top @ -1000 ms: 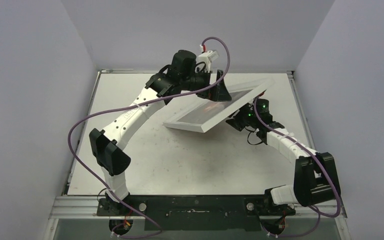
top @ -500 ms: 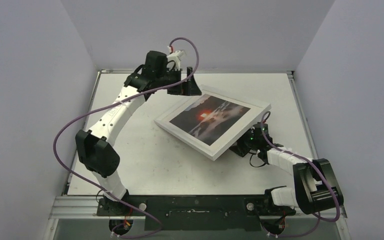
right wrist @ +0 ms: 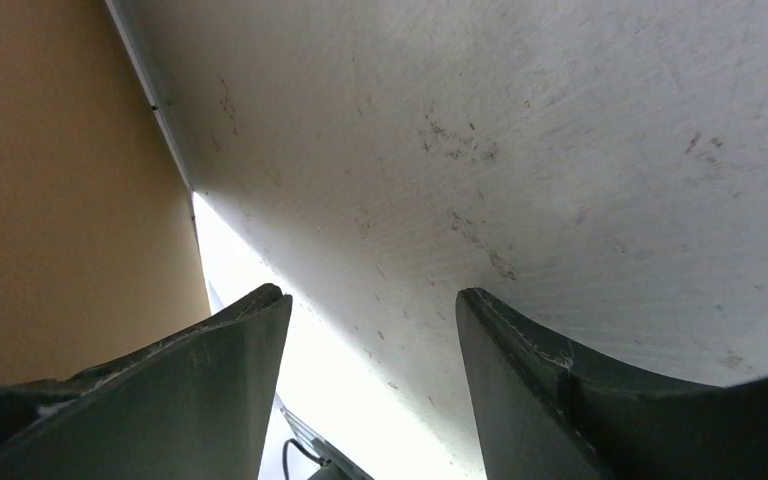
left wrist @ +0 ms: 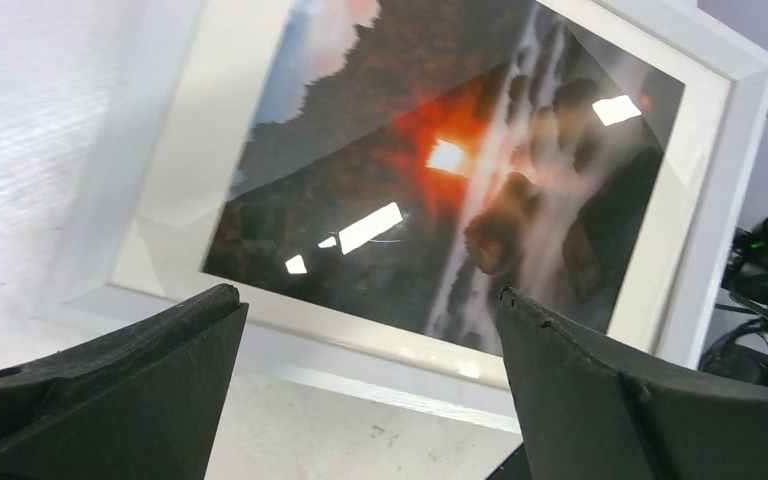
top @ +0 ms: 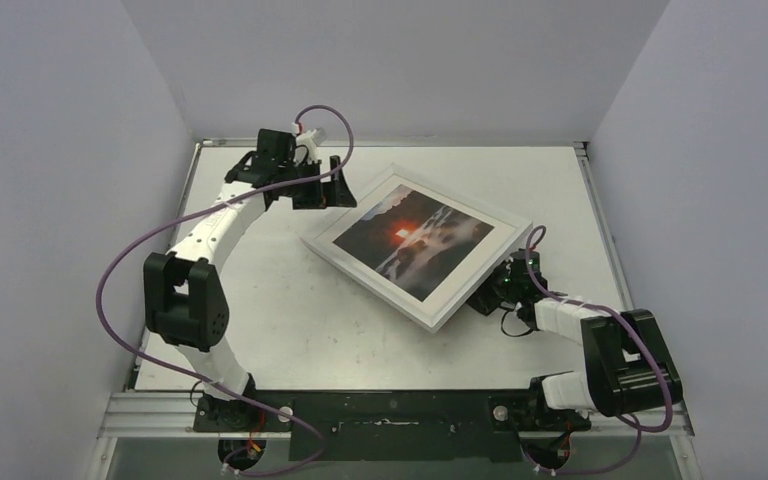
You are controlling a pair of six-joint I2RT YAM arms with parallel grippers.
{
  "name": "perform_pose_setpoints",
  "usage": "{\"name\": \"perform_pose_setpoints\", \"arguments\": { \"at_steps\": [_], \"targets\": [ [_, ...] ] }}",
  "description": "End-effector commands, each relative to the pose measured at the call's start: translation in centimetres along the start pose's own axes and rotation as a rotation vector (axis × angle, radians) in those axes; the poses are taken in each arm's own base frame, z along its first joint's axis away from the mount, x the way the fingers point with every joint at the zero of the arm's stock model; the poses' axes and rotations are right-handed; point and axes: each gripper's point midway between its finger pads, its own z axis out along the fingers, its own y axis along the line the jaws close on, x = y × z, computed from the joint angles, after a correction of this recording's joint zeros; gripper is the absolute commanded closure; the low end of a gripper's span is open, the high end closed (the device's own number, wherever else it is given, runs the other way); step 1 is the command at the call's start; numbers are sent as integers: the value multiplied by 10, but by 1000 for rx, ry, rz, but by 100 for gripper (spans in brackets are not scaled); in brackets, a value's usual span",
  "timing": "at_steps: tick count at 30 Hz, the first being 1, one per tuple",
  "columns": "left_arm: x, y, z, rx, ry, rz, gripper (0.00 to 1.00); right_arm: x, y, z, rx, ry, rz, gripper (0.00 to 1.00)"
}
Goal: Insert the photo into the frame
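Observation:
The white frame [top: 505, 215] lies face up across the middle of the table, its near right side slightly raised. The photo [top: 415, 235], a sunset with dark rocks, shows behind its glass. My left gripper [top: 328, 188] hovers open just off the frame's far left corner, touching nothing. From the left wrist, the frame [left wrist: 720, 90] and the photo [left wrist: 440, 180] fill the view beyond my left gripper [left wrist: 370, 330]. My right gripper [right wrist: 370, 320] is open under the frame's near right edge, the brown backing [right wrist: 60, 180] above it. From the top its fingers are hidden.
Grey walls close in the table [top: 290, 320] on three sides. The right arm's wrist [top: 516, 290] and its cable lie low beside the frame's near right edge. A purple cable loops from the left arm [top: 185, 240] over the left side.
The frame has dropped from a steep tilt to nearly flat, picture side up. My left gripper pulled back left, off the frame. The right arm sank down and toward the near edge.

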Motion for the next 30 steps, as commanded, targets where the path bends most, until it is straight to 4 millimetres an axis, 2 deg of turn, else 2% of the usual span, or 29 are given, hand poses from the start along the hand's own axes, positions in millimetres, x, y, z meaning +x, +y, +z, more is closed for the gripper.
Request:
{"name": "perform_pose_setpoints", "arguments": {
  "at_steps": [1, 4, 10, 13, 16, 19, 21, 24, 26, 28, 30],
  "targets": [
    [-34, 31, -12, -34, -120, 63, 4, -18, -21, -1, 121, -46, -46, 34],
    [-36, 62, -4, -92, -122, 69, 4, -18, -40, -10, 258, -6, -103, 30],
    [-35, 105, 23, -187, -116, 111, 3, -11, -78, -37, 525, 117, -196, 19],
    [-28, 131, 42, -243, -93, 109, 3, -4, -92, -48, 574, 144, -181, 18],
    [-22, 153, 53, -302, -79, 126, 2, -2, -104, -57, 622, 152, -174, 18],
    [-17, 167, 58, -338, -72, 144, 0, 4, -114, -64, 663, 175, -167, 18],
    [-12, 173, 59, -346, -62, 140, 5, 6, -119, -67, 688, 191, -165, 18],
    [-6, 178, 60, -343, -57, 130, 7, 9, -120, -74, 716, 222, -173, 18],
    [-2, 179, 60, -342, -51, 129, 7, 10, -120, -81, 742, 235, -185, 14],
    [2, 181, 61, -345, -44, 129, 7, 9, -122, -91, 782, 246, -203, 2],
    [4, 184, 62, -355, -34, 135, 7, 8, -125, -102, 837, 259, -221, 6]
  ]
}}
